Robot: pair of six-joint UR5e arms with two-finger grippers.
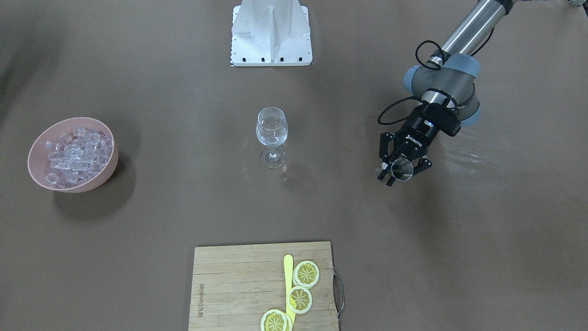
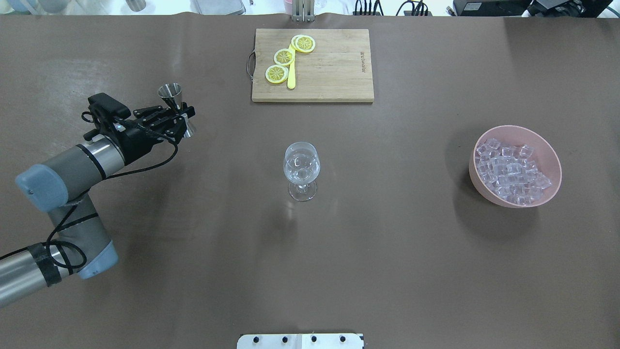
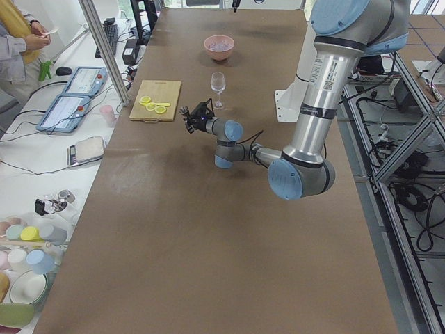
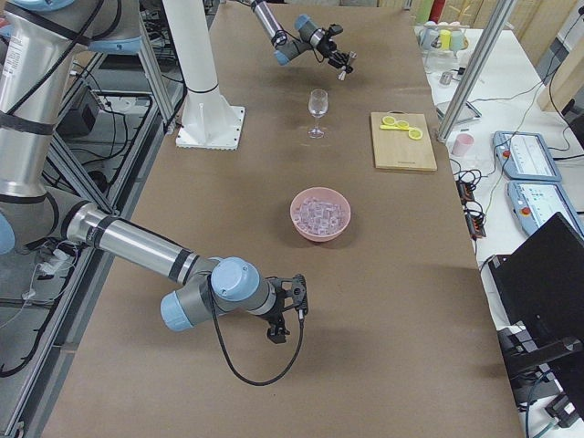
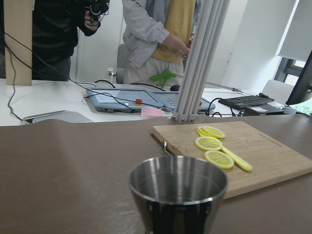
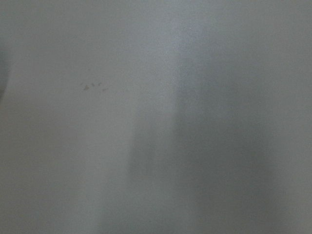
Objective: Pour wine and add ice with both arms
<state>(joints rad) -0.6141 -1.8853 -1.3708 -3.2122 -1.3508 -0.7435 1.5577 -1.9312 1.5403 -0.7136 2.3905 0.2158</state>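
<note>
Ice (image 2: 508, 169) in bowl (image 2: 513, 127), well right of glass (image 2: 301, 167) overhead. Left gripper (image 2: 185, 120) pinching jigger (image 2: 170, 92) left of glass. Right gripper (image 4: 287, 315) seen only in exterior right view; grip open.

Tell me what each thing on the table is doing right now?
Left gripper, shut on jigger.
Jigger, upright, gripped at its waist.
Wine glass, upright, standing free.
Ice, piled in pink bowl.
Lemon slices, lying flat on cutting board.
Right gripper, open.
</note>
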